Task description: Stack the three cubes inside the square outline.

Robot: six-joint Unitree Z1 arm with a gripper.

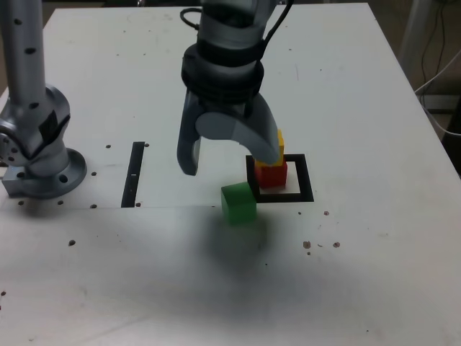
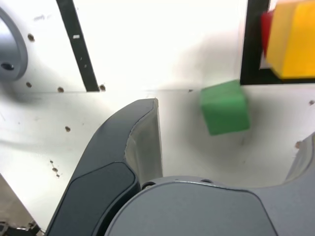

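Cubes, three: yellow cube (image 1: 279, 138) stacked on red cube (image 1: 272, 174), both inside the square outline (image 1: 300, 194); green cube (image 1: 238, 202) on the white table (image 1: 360, 274), outside the outline, just beside its corner on the exterior view's left. Black tape strip (image 1: 134, 173), one, well apart further to that side. Gripper (image 1: 229, 164), one: jaws spread wide, holding nothing, hanging above the green cube; one finger passes in front of the stack. Bare tabletop all round the green cube except the outline side
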